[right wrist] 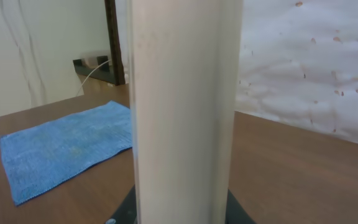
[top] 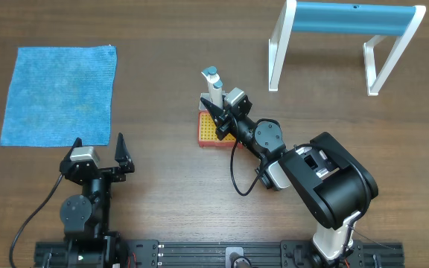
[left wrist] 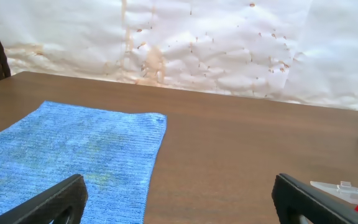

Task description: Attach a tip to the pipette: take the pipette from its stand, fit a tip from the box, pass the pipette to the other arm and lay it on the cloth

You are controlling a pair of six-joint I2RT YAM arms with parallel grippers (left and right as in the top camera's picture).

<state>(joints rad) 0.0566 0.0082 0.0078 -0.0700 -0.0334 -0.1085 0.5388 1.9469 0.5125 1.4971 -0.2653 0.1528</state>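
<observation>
A tabletop with 2 robot arms, seen from above. The tip box (top: 208, 132), red and yellow, sits near the middle. The right gripper (top: 216, 113) is just over the box with its 2 fingers clamped on the pipette (top: 213, 83), whose long axis points straight up and down above the box. Whether a tip is on its lower end cannot be seen. Well to the left of the box and nearer the arm bases, the left gripper (top: 97, 145) hangs with its fingers spread wide and nothing between them. The blue cloth (top: 59, 95) lies far left of the box, closest to the left arm. The stand (top: 348, 18) is to the box's right, with nothing on it.
</observation>
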